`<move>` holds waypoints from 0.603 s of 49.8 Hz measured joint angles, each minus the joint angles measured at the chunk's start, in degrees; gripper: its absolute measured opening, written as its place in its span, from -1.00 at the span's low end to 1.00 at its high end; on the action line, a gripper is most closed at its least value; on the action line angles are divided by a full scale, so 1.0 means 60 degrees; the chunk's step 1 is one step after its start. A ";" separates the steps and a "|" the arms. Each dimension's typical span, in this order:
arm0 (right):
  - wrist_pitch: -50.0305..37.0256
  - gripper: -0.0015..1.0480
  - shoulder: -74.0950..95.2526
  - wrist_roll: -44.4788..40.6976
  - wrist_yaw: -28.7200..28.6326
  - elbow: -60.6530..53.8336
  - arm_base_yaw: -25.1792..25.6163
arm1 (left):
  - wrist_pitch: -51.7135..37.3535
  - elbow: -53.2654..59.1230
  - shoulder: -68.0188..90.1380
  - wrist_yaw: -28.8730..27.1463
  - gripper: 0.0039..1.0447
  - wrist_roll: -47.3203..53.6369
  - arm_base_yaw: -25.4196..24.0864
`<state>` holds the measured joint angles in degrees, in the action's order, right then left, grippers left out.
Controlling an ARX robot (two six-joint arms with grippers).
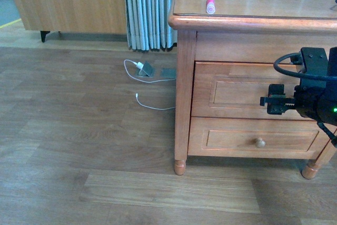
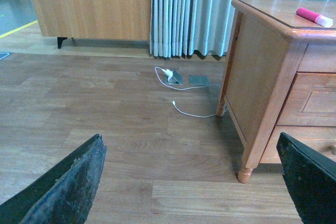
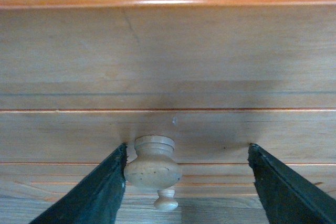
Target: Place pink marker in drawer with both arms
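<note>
Black right fingers (image 3: 89, 195): wide open, straddling the knob (image 3: 153, 163) of the top drawer (image 1: 234, 90). The knob sits right up against one finger, and the other finger is well off it. Nothing gripped yet, but it looks lined up for a pull.
Left fingers (image 2: 68, 187): also spread wide and empty, hanging over bare floor (image 2: 131, 129) beside the cabinet (image 2: 257, 77). My guess is it's parked there so it's free to go for the marker once the drawer's out.
Drawer: shut flush, so step one isn't done.
Lower drawer (image 1: 231, 139): shut too, with its own knob. Not the target by the look of it.
Marker (image 1: 210, 3): lying on the cabinet top near the front edge, well apart from both arms, untouched.
Further back: white charger cable (image 1: 139, 66) on the floor, light blue curtain (image 1: 150, 9).
</note>
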<state>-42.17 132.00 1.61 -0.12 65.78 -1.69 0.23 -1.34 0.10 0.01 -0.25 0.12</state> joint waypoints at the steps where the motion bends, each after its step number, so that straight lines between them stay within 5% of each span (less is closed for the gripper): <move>1: 0.0000 0.08 0.0004 0.0000 -0.0011 0.0000 -0.0015 | 0.0000 0.0000 0.0000 0.0000 0.89 0.0000 -0.0004; 13: 0.0073 -0.53 0.0025 -0.0044 -0.0175 0.0000 -0.0109 | 0.0000 0.0000 0.0000 0.0000 0.89 0.0000 -0.0004; 30: 0.0291 -0.56 -0.0160 0.0171 -0.0448 -0.0248 -0.0051 | 0.0000 0.0000 0.0000 0.0000 0.89 -0.0004 0.0000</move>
<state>-40.42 131.04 2.63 -2.81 64.29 -2.00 0.23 -1.34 0.10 0.01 -0.27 0.12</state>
